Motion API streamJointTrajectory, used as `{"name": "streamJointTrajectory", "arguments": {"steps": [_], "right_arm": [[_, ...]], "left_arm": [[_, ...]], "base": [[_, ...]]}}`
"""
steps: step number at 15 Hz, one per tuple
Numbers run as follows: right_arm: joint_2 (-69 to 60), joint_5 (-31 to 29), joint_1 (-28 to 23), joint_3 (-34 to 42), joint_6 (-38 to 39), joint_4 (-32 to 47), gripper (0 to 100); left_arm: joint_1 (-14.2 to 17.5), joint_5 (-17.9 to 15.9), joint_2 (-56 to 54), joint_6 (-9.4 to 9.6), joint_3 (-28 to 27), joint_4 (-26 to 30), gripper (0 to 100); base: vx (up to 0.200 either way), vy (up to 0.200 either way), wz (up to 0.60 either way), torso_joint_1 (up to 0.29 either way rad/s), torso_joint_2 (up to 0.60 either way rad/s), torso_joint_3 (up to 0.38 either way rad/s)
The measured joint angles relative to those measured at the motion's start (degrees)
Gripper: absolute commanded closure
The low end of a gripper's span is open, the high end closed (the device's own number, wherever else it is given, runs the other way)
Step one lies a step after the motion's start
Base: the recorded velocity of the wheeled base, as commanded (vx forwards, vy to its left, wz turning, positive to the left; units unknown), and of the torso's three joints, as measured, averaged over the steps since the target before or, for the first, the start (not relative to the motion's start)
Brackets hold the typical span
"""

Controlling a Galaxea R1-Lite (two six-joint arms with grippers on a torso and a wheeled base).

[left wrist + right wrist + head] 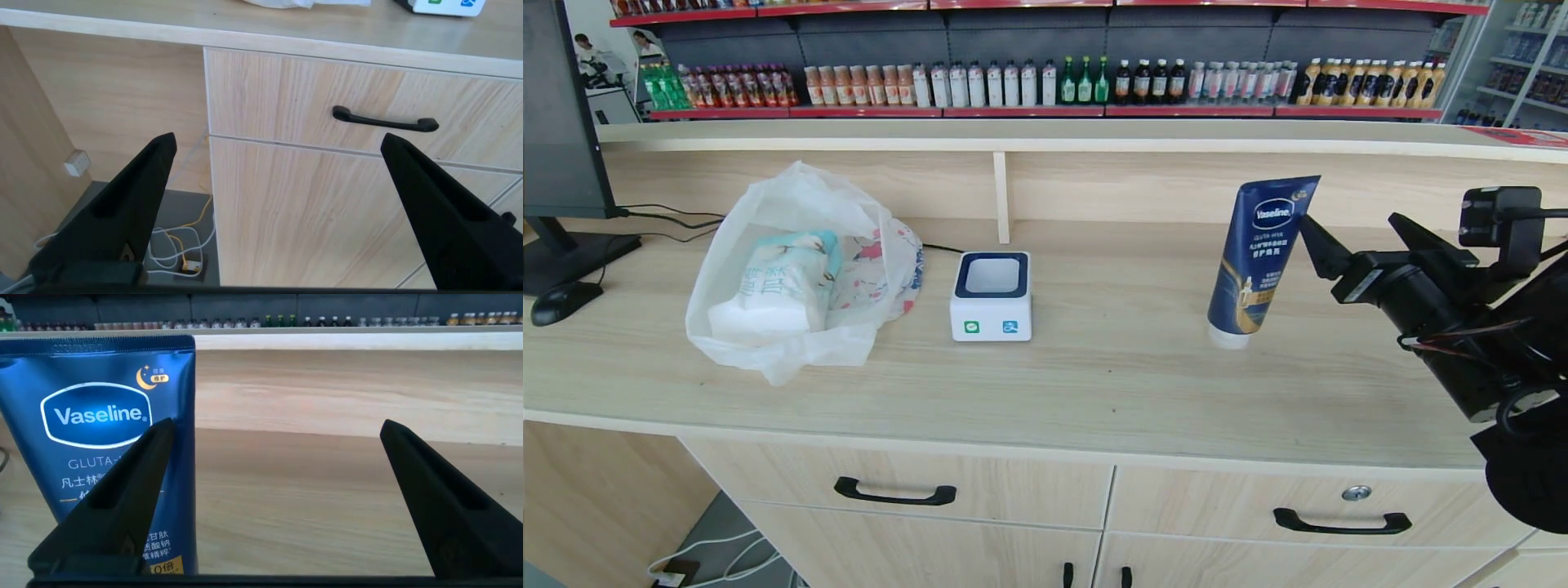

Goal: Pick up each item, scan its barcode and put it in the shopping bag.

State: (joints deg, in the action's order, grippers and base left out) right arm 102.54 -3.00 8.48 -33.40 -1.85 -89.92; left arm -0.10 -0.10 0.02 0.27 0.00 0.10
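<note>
A tall blue lotion tube (pixel 1260 260) stands upright on its white cap on the wooden counter (pixel 1111 367), right of centre. My right gripper (pixel 1356 237) hovers open just to the tube's right, at its upper half, not touching. In the right wrist view the tube (pixel 106 441) stands in front of one finger, not between the two. A white barcode scanner (pixel 991 296) sits mid-counter. The translucent shopping bag (pixel 792 269) lies to the left with a white packet (pixel 780 282) inside. My left gripper (pixel 278 204) hangs open below the counter edge, facing the drawers (pixel 327 106).
A monitor stand (pixel 564 245) and a black mouse (pixel 560 300) occupy the counter's far left, with cables running along the back. A raised wooden ledge (pixel 1045 135) borders the counter behind. Bare counter lies between the scanner and the tube.
</note>
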Motion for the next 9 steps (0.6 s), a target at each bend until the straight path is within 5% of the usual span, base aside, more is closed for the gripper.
{"name": "streamJointTrajectory", "arguments": {"steps": [9], "right_arm": [[0.28, 0.0, 0.11, 1.22, 0.02, -0.02, 0]], "left_arm": [[0.0, 0.0, 0.0, -0.02, 0.0, -0.02, 0]], "base": [[0.0, 0.0, 0.0, 0.0, 0.0, 0.0]]}}
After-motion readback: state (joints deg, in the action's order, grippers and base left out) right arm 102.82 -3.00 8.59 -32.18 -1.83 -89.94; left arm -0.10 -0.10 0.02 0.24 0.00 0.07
